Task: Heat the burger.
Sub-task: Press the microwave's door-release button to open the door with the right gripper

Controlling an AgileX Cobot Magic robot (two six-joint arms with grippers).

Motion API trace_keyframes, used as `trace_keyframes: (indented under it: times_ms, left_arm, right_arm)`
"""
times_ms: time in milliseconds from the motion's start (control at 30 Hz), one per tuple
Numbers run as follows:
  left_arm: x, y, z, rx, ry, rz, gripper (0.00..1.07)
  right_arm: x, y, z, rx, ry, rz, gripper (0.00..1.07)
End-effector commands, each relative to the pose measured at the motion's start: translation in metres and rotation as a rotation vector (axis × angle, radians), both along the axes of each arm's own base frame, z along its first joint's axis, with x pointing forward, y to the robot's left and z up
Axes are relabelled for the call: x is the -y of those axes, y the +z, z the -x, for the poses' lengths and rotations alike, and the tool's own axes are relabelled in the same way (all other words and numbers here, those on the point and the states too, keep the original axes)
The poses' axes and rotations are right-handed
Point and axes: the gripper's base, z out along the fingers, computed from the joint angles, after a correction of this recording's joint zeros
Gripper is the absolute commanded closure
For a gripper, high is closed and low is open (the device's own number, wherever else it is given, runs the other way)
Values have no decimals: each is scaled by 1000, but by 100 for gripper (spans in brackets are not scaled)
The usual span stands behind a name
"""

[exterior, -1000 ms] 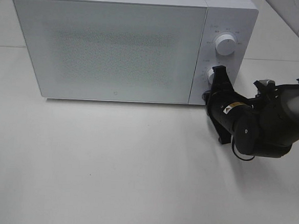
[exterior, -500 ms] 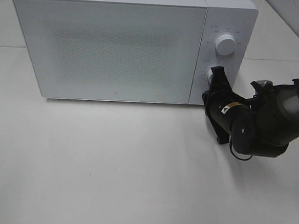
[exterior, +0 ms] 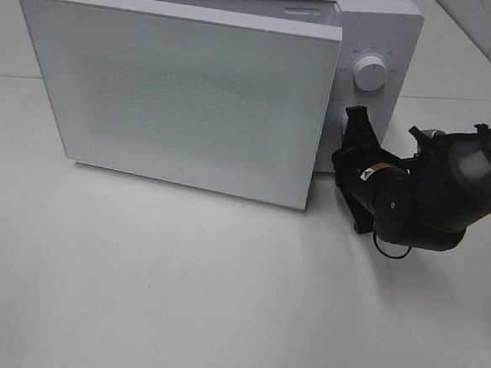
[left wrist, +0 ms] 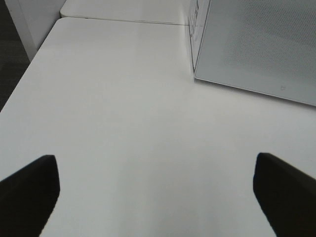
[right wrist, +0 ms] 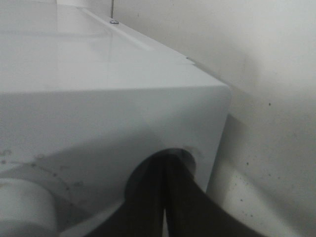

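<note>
The burger is out of view. The white microwave stands at the back of the table, and its door hangs ajar, the right edge swung out toward the front. My right gripper is shut, its tips pressed against the lower part of the control panel, below the upper knob. In the right wrist view the closed fingers sit in a round recess of the panel. My left gripper stands open over bare table, left of the microwave door, with nothing between its fingers.
The door's free corner now juts over the table in front of the oven, close to my right arm. The white table stretches forward of it. A table seam runs behind the left side.
The microwave door has popped open and swung outward at its right edge; half a second ago it was flush. My right gripper stayed at the panel, and the arm shifted only slightly.
</note>
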Motion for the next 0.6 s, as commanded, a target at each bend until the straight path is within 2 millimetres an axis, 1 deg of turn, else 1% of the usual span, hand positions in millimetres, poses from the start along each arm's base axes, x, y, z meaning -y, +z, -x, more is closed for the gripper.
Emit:
trace_keyframes:
  times_ms: [33,167,267,400,600]
  left_arm:
    - [1,0,1,26,-12,4,6]
    - [1,0,1,26,-12,4,6]
    - [1,0,1,26,-12,4,6]
    - [1,0,1,26,-12,4,6]
    - [1,0,1,26,-12,4,6]
  right_arm:
    - [2,37,-27,275,-36,-20,107]
    - [2,35,-26,254,-33,-26,107]
    - [3,34,-21,221,-33,-37,107]
    - [7,27,-8,140,-33,-41,107]
    - [9,21,1,101,-23,-44,107]
